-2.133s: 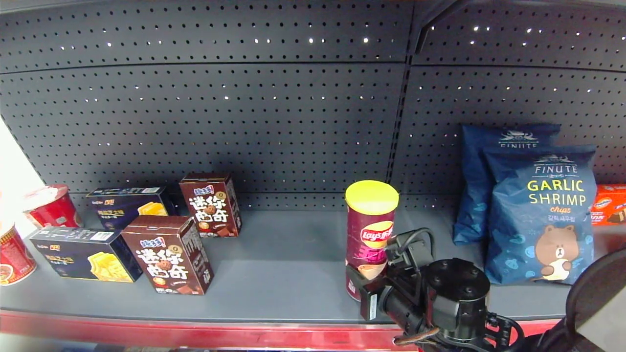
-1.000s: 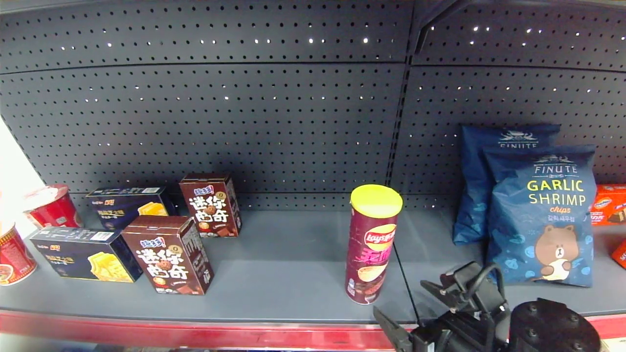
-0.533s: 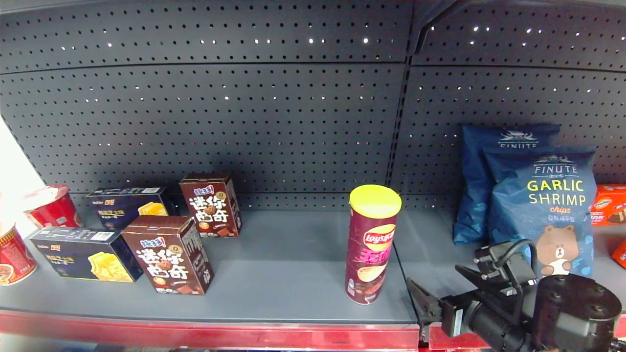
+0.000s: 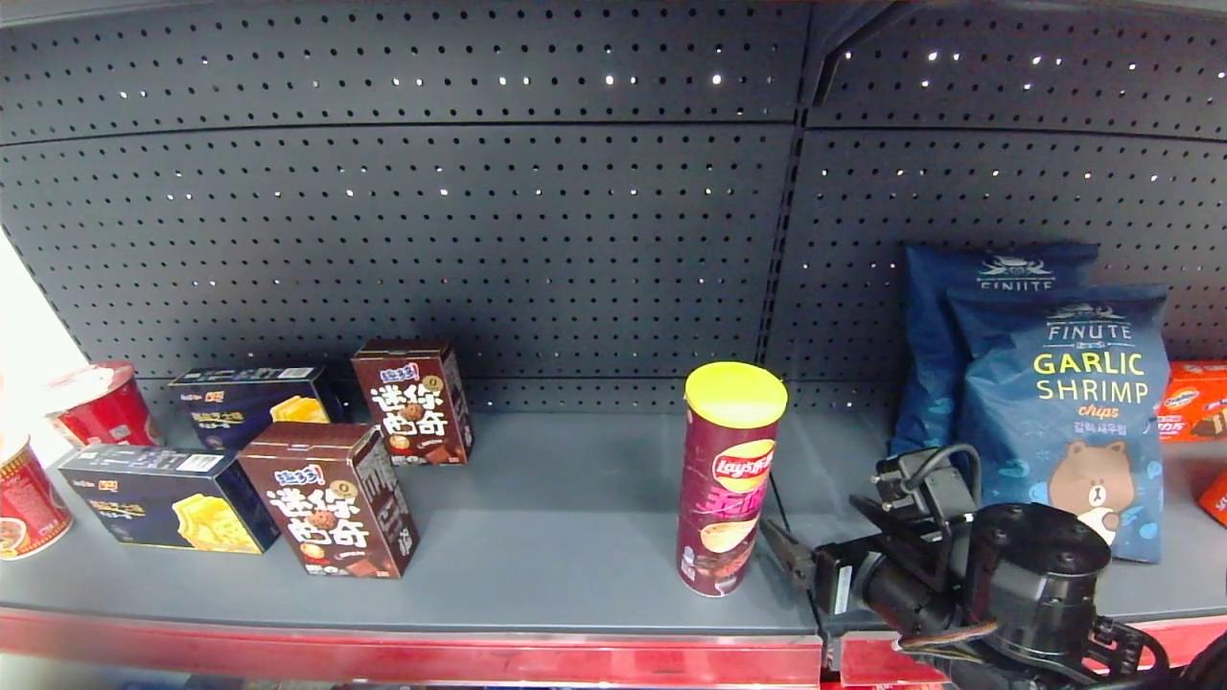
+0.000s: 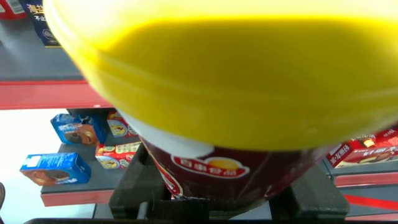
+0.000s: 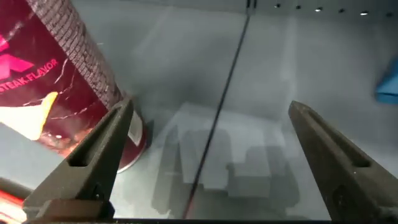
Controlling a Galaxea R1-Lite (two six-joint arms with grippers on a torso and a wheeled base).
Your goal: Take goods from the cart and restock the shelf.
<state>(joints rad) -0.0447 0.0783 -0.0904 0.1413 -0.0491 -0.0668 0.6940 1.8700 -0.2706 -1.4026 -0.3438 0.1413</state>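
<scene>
Though outside right fingers point(image 6: 93, 165), can point(image 4: 729, 479) alongside.

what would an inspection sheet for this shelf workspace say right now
surface: grey shelf with a red front edge.
job's things: chips can upright on the shelf, yellow lid on; second chips can held at the left arm.
clutter: brown cookie boxes, dark blue boxes, red cups, shrimp chips bags, orange box.
end effectors: left end effector shut on the second chips can; right end effector open beside the chips can.
cables: black cable looped on the right wrist.
surroundings: perforated back panel.
</scene>
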